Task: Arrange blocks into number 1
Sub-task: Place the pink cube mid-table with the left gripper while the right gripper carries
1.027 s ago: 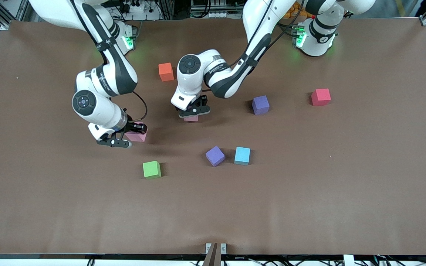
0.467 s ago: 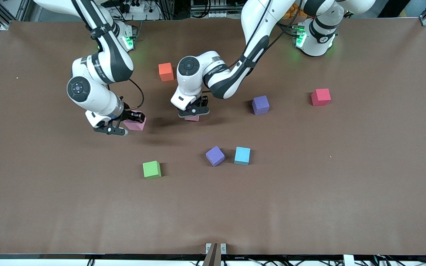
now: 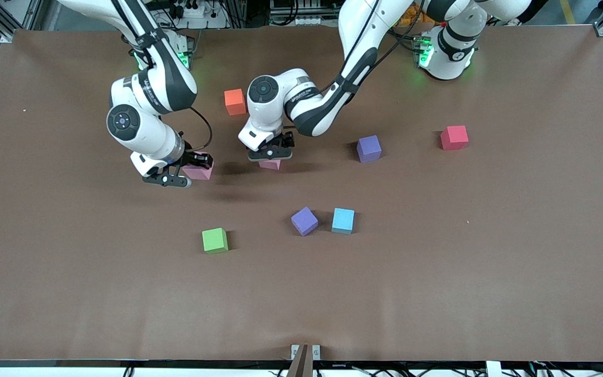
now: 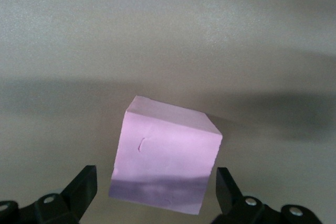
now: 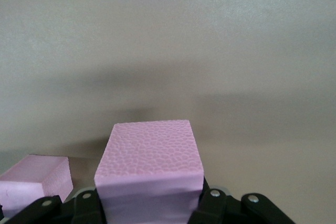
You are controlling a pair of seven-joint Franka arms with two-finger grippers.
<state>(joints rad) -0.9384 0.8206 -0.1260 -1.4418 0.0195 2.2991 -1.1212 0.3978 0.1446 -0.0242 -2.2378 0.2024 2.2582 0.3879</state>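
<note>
Blocks: two pink ones matter now, rest are scattered. Take the pink block on the table as your landmark. The left gripper sits right over it w/ fingers spread wide either side, not touching, so that block looks freshly set down and free. In the left wrist view it lies square between the fingers, slightly skewed.

The right gripper is pinching the second pink block, just beside the landmark toward the right arm's end of the table, approx level w/ it. You can see the landmark's corner near the carried block in the right wrist view.

Key relation, my read: the right arm is the one w/ a load, and its next placement has to line up on the landmark, face to face, no gap.

Others vs landmark:
- orange block farther from the front camera
- purple block and red block toward the left arm's end
- second purple block, light blue block, green block nearer the camera
</note>
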